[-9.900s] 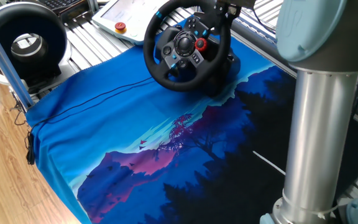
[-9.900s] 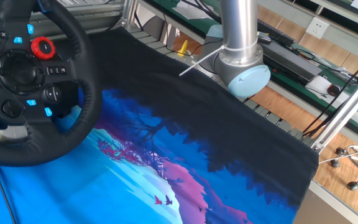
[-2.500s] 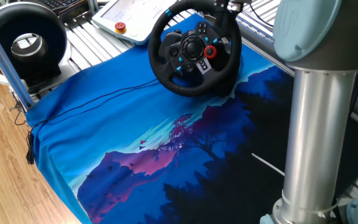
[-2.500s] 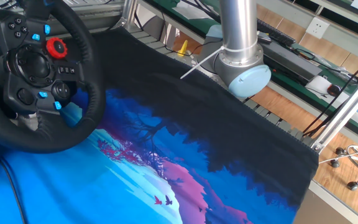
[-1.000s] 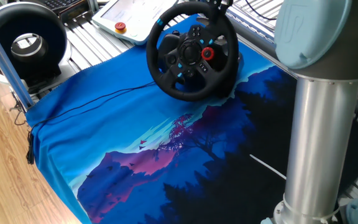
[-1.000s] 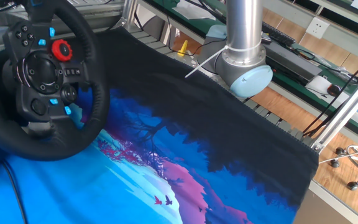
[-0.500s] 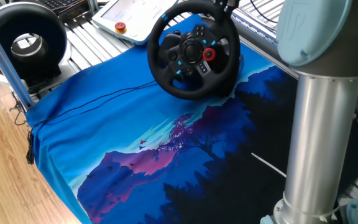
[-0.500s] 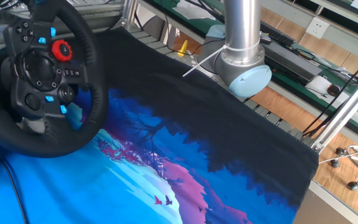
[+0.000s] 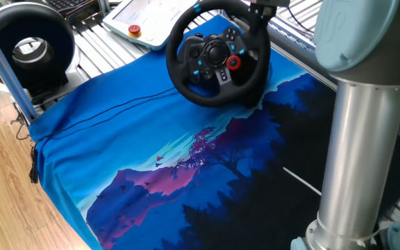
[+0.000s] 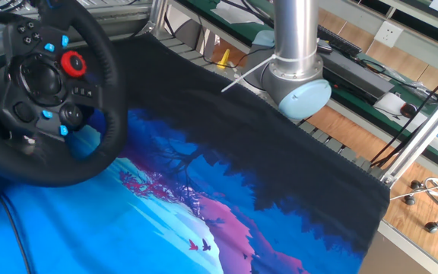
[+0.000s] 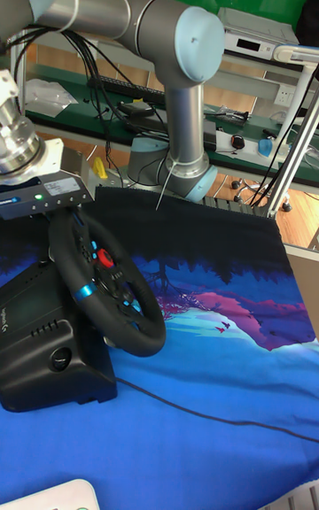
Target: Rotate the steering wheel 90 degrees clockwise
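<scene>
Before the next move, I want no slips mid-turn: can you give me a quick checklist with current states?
1. Hand sits at the top of the steering wheel rim: ok.
2. Hand clamped firmly on the rim: cannot tell, the fingers are hidden.
3. Wheel base resting flat on the cloth: ok.
4. Black cable lies on the cloth, apart from the rim: ok.
5. Ring-shaped fan device stands well apart from the wheel: ok.
</scene>
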Controlling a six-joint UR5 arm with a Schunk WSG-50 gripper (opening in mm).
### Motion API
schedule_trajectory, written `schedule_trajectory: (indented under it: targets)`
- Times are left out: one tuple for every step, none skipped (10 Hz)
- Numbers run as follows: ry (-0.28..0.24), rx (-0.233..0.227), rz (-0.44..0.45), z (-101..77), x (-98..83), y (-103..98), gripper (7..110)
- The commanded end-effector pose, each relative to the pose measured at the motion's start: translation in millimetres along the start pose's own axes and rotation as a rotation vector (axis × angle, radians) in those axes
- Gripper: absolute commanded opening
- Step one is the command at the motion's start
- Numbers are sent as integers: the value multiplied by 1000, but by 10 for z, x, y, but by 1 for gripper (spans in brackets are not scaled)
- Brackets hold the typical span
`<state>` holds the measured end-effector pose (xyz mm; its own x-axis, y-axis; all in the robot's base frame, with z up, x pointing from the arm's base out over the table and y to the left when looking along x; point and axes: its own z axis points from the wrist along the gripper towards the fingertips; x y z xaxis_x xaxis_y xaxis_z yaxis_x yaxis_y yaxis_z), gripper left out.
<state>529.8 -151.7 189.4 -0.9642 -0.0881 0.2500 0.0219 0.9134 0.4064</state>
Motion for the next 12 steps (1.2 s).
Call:
schedule_trajectory:
  targets:
    - [-29, -7, 28, 199, 9, 31, 7]
    - [-51, -7, 43, 292, -26, 123, 7]
    - [-65, -7, 26, 347, -54, 165, 7]
    - [-63, -17, -19, 353, -28, 158, 7]
    - [-50, -54, -110, 274, 62, 130, 7]
    - [2, -59, -185, 87, 285, -38, 7]
    - [23, -65, -206, -68, 404, -165, 66]
    - [31, -81, -211, -106, 435, -172, 66]
    - [33, -76, -217, -69, 404, -165, 66]
    - [31, -76, -225, -55, 376, -190, 66]
    - [41, -84, -223, -69, 404, -179, 88]
    - [47, -80, -206, -99, 381, -149, 88]
